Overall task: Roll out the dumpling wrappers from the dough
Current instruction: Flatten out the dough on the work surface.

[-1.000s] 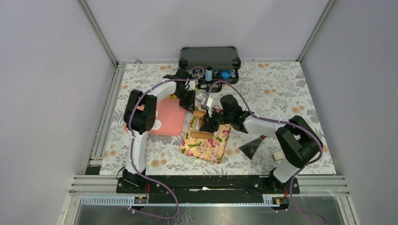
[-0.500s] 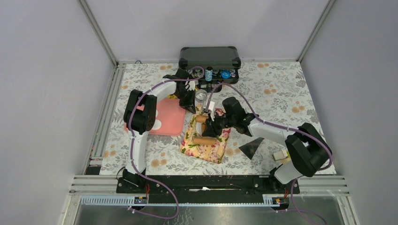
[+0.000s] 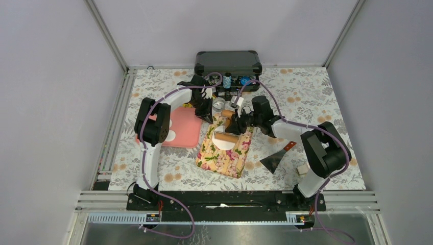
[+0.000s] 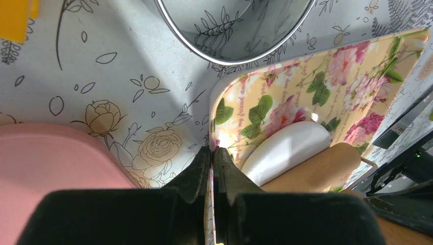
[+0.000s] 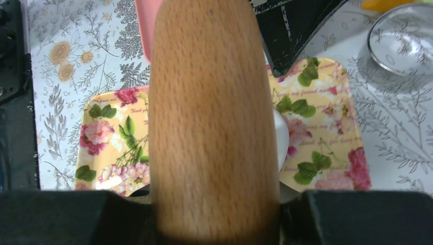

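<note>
Now, near edge: the two arm bases sit on a black rail (image 3: 224, 200) at the front of the flower-patterned table (image 3: 316, 97).
Right front: a small pale block (image 3: 303, 168) lies by the right arm's base. A scraper (image 3: 274, 159) with a dark blade and an orange handle lies just beyond it, flat on the table.
Centre: a floral tray (image 3: 220, 159), yellow with pink roses, lies slightly askew between the arms.
Dough: a white lump of dough (image 4: 286, 150) lies on the far half of the floral tray. It sits directly under the rolling pin and shows on both sides of the wood.
Rolling pin: the wooden rolling pin (image 5: 214, 117) lies across the tray and touches the dough.
Right hand: the right hand (image 3: 236, 126) is clamped on the rolling pin, one finger on each side of the wood.
Left of centre: a pink tray (image 3: 186, 127) lies just beside the floral tray. Two dumpling wrappers (image 3: 171, 135), flat and white, lie on it, partly hidden by the left arm.
Left hand: the left hand (image 4: 212, 155) is closed tight, pinching the rim of the floral tray at its far left corner.
Beyond the tray: a round clear glass bowl stands just past that corner, apart from the tray.
Far edge: an open black case (image 3: 228, 62) with small items inside stands against the back of the table.
</note>
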